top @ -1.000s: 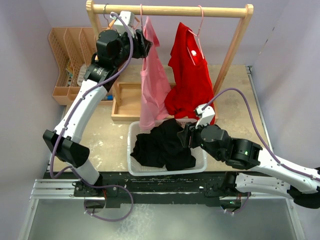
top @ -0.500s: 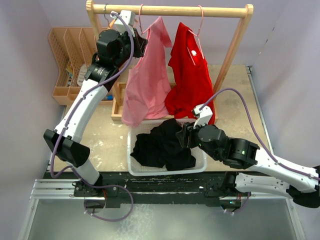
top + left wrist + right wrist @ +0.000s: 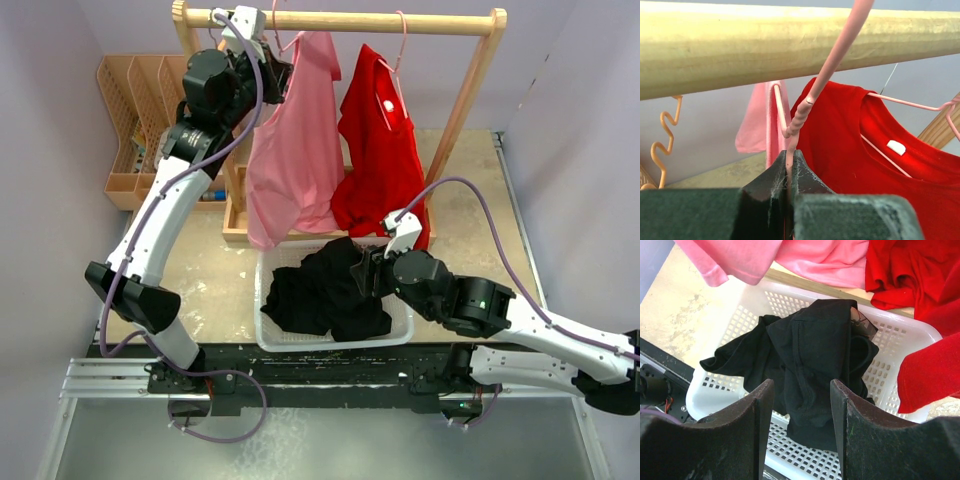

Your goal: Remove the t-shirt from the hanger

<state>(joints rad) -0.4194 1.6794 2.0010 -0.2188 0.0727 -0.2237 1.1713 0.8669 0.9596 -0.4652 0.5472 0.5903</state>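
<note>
1 pink cotton t-shirt (image 3: 295, 140), 1 red cotton t-shirt (image 3: 380, 150), 2 pink wire hangers (image 3: 799, 112), 1 round wooden rail (image 3: 440, 19), 1 white perforated plastic basket (image 3: 262, 300), 1 black fabric heap (image 3: 330, 290), 1 shallow wooden tray (image 3: 240, 190).

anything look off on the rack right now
Yes: the pink t-shirt hangs lopsided, slanting down toward the left instead of straight. The left gripper is shut on its pink hanger just below the hook, probably tilting it. Nothing else stands out.

Far left, the t-shirt (image 3: 295, 150) is plain pink, and its wire hanger (image 3: 835, 55) is pink too. To its right, the shirt (image 3: 375, 160) is plain red with a white label (image 3: 896, 147). The rail (image 3: 340, 20) is pale wood. The near basket (image 3: 900, 335) is white with a grid of holes. The garment (image 3: 325, 290) inside is black.
</note>
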